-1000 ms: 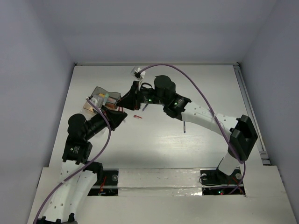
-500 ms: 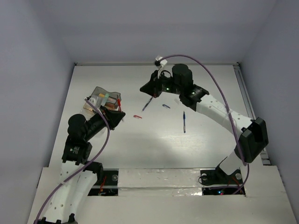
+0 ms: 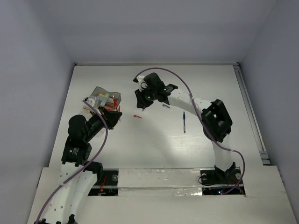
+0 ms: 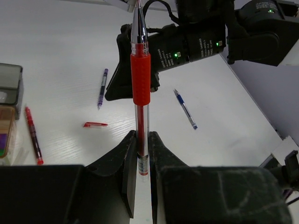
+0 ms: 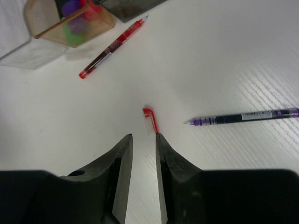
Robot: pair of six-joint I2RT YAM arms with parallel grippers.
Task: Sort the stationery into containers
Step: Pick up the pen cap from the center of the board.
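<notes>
My left gripper (image 4: 142, 136) is shut on a red pen (image 4: 140, 88), which stands straight out from the jaws above the table. In the top view it (image 3: 113, 115) is just right of the containers (image 3: 100, 98), clear-grey boxes with a tan part holding stationery. My right gripper (image 5: 143, 136) is open and empty, low over the table. A small red cap (image 5: 150, 117) lies just ahead of its right fingertip. A purple pen (image 5: 243, 116) lies to its right. In the top view the right gripper (image 3: 140, 103) is left of centre, near the cap (image 3: 137, 116).
A second red pen (image 5: 112, 46) lies on the table beside the tan container (image 5: 70, 21). A blue pen (image 3: 184, 122) lies right of centre, also seen in the left wrist view (image 4: 185, 108). Walls enclose the table on three sides.
The right arm pulled back right from the containers, then swung left again and down over the red cap. The left gripper shifted slightly left, still holding the red pen.
</notes>
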